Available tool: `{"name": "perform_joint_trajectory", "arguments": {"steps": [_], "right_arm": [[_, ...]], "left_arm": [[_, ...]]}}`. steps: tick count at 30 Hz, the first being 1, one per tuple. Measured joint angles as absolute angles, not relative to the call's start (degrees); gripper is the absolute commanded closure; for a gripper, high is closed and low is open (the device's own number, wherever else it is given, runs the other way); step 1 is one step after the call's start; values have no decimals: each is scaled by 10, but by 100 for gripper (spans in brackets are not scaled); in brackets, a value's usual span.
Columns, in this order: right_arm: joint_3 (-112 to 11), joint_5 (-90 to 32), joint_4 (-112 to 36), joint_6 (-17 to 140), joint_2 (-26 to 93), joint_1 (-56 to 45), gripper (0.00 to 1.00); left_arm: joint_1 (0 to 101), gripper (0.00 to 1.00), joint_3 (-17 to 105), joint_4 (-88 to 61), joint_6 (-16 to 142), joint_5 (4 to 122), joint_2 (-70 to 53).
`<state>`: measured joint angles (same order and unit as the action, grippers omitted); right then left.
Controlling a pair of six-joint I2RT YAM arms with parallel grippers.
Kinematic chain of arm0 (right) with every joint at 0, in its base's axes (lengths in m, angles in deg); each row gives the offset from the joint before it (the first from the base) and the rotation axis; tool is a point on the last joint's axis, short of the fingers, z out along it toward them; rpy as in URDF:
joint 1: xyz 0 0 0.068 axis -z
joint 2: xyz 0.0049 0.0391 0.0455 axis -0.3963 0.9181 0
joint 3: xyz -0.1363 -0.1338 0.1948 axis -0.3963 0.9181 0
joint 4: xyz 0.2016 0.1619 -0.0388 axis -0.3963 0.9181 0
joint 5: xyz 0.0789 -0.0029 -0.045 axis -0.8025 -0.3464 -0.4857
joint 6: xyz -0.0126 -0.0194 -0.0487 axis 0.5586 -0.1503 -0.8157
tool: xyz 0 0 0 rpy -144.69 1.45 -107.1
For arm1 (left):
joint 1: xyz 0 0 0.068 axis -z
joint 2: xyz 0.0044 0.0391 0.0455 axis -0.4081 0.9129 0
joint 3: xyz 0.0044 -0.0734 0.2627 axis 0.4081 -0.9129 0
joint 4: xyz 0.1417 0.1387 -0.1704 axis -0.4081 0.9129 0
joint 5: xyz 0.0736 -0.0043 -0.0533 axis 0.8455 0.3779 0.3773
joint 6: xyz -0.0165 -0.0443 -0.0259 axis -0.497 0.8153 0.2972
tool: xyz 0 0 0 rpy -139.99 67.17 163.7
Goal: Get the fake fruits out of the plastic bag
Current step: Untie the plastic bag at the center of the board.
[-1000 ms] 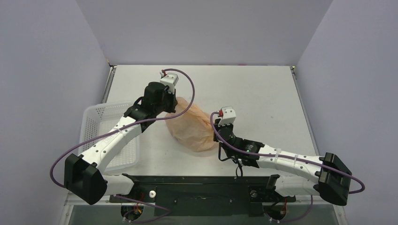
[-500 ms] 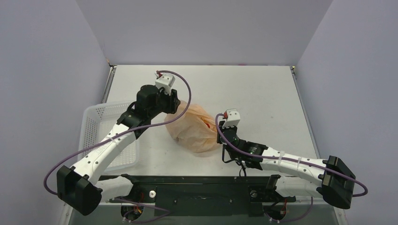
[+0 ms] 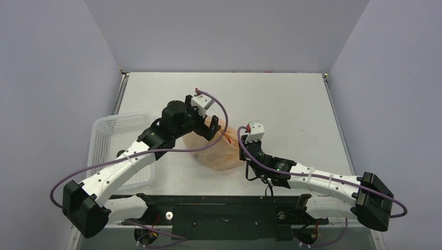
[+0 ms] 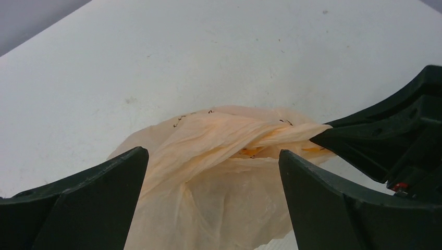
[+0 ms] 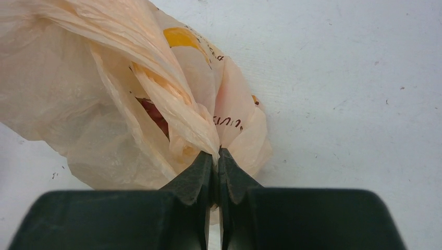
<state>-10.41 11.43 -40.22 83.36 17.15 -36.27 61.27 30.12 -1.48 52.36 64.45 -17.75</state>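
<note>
My right gripper point(image 5: 216, 156) is pinched on a fold of the plastic bag point(image 5: 78, 88); left gripper point(image 4: 211, 153) hangs spread wide just above it

white mesh basket point(image 3: 108, 131) at left edge of white table point(image 3: 292, 104), upright. pale lavender walls point(image 3: 224, 36) on three sides.

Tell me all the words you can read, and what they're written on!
Plastic bag, right wrist view: two patches of small dark letters, one beside the yellow print and one lower down, too folded to read.
Plastic bag, left wrist view: tiny dark marks along the edge, too small to read.
No other writing shows.
</note>
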Motion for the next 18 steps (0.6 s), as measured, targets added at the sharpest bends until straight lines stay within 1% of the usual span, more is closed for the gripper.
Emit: {"name": "perform_joint_trajectory", "arguments": {"steps": [2,4,5,6,7,8,9,10,11,12,13,14,15,18], "right_arm": [[-104,110,-402,834,172,-363,100],[-104,106,-403,834,172,-363,100],[-104,103,-404,834,172,-363,100],[-104,101,-405,834,172,-363,100],[-104,99,-405,834,172,-363,100],[-104,97,-405,834,172,-363,100],[-104,95,-405,834,172,-363,100],[-104,95,-405,834,172,-363,100],[-104,94,-405,834,172,-363,100],[-104,93,-405,834,172,-363,100],[-104,92,-405,834,172,-363,100],[-104,91,-405,835,172,-363,100],[-104,90,-405,836,172,-363,100],[-104,89,-407,839,172,-363,100]], "left_arm": [[635,3,302,-7,508,660,-159],[656,8,306,7,491,686,-134],[664,16,309,14,486,697,-124],[672,21,312,21,481,710,-111],[679,34,317,28,477,722,-98],[682,41,322,33,475,734,-85],[684,54,327,40,474,745,-74],[685,61,332,46,473,757,-63],[685,75,338,52,474,767,-54],[685,81,341,55,472,778,-47],[685,96,344,59,473,791,-43],[685,99,345,63,472,801,-42],[685,100,346,65,472,817,-41],[686,100,347,66,476,864,-42]]}}
